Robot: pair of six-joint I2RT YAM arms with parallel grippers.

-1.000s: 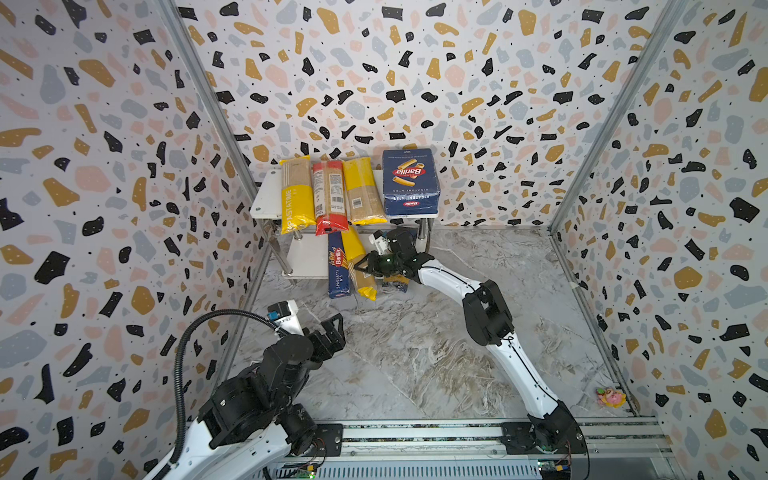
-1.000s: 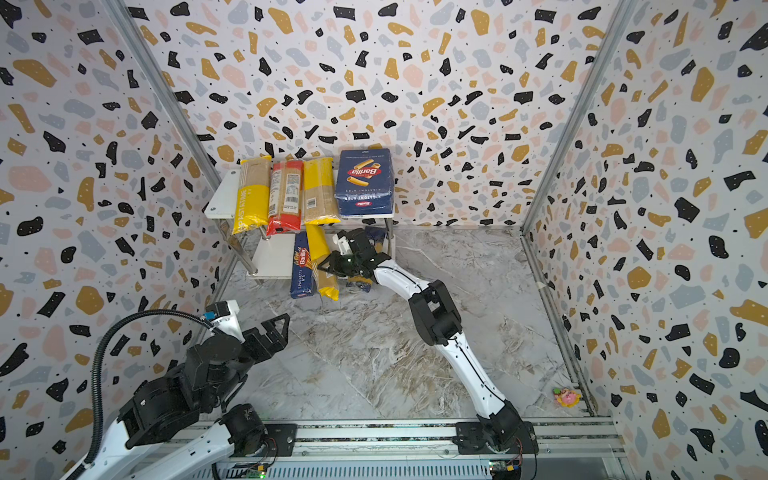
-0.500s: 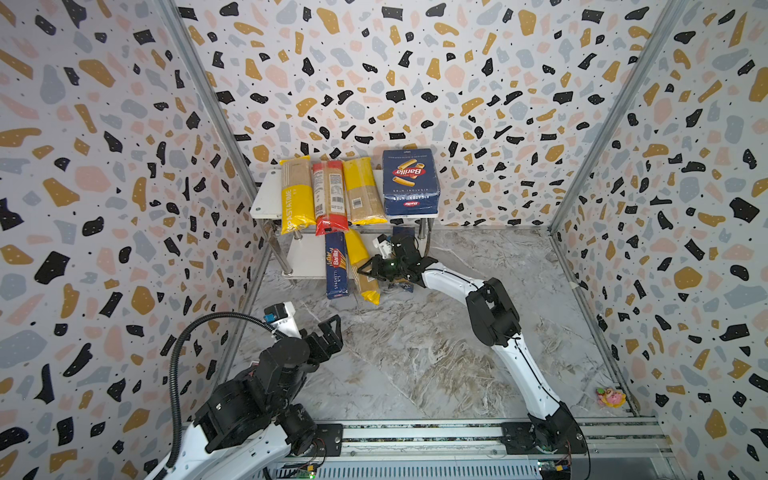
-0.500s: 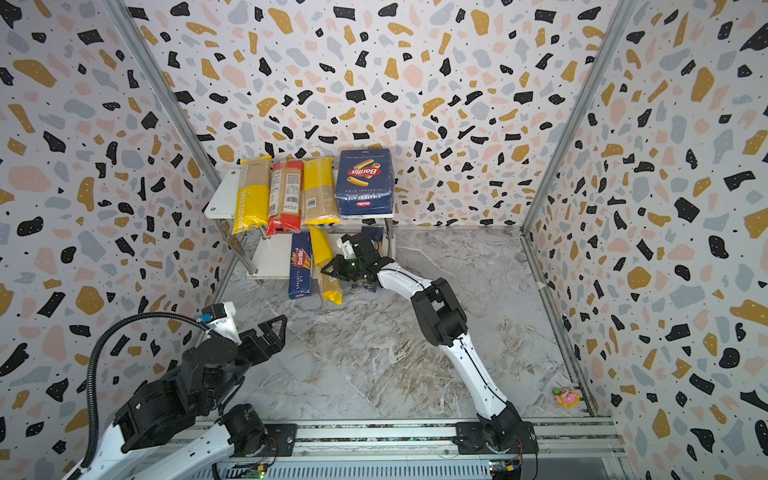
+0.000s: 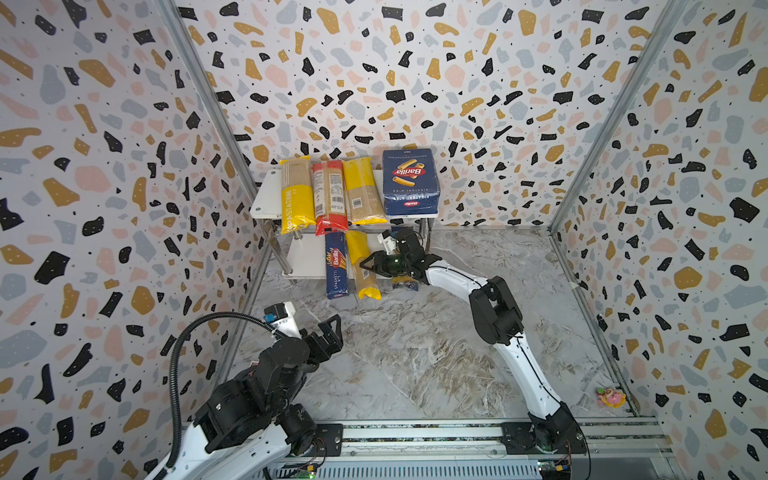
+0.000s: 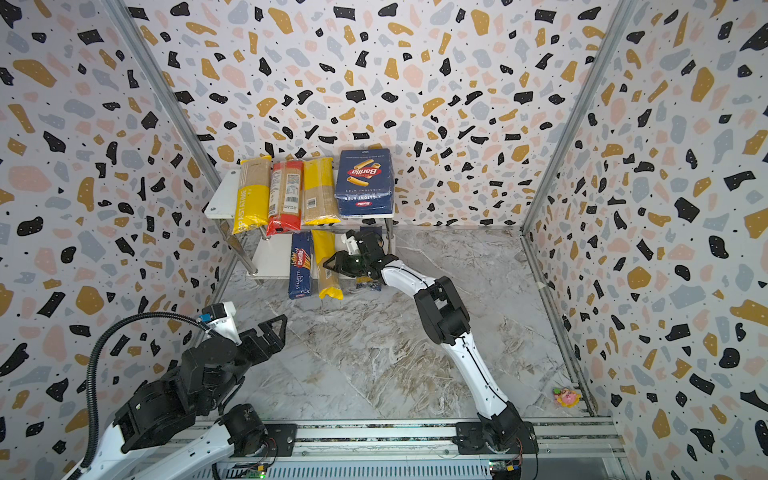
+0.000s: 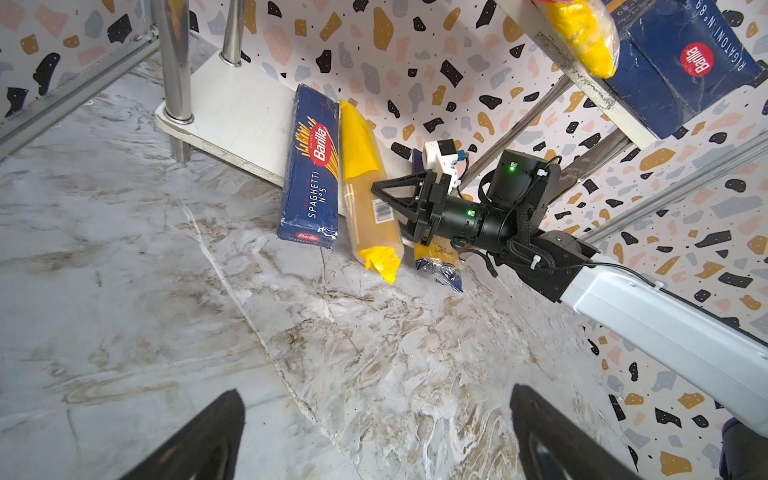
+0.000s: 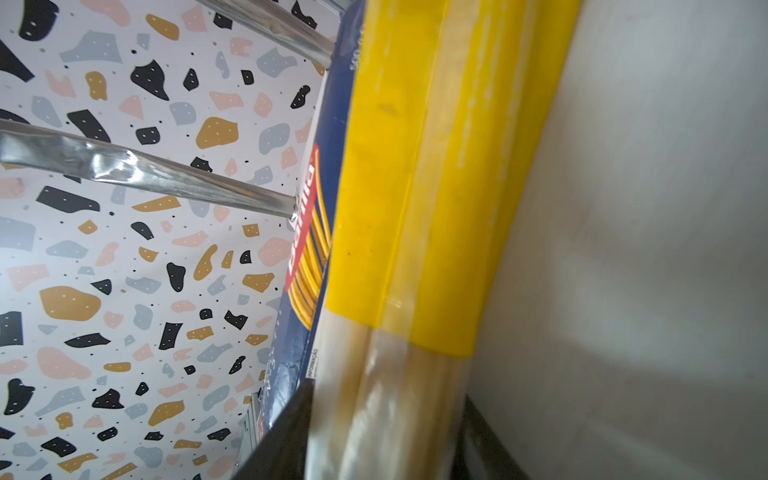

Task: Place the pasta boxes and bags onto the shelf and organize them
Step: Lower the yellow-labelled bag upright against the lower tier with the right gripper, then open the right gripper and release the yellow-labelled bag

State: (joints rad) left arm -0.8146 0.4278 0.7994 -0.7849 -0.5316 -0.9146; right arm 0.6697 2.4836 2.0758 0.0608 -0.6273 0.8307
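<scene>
The shelf stands at the back wall. Its top board carries a PASTATIME bag, a red-ended bag, a yellow-ended bag and the rigatoni box. On the lower board the spaghetti box lies beside another yellow-ended bag. My right gripper straddles that bag with its jaws slightly parted. The blue-and-yellow bag lies mostly hidden under the right wrist. My left gripper hangs open and empty over the floor.
A small pink toy lies in the front right corner. A metal rail runs along the front edge. Patterned walls close in on three sides. The packages on the lower board overhang its front edge onto the marble floor.
My right gripper has shifted slightly right with the yellow-ended bag, bringing it a little away from the spaghetti box, and its jaws have loosened. The left arm has barely moved.
</scene>
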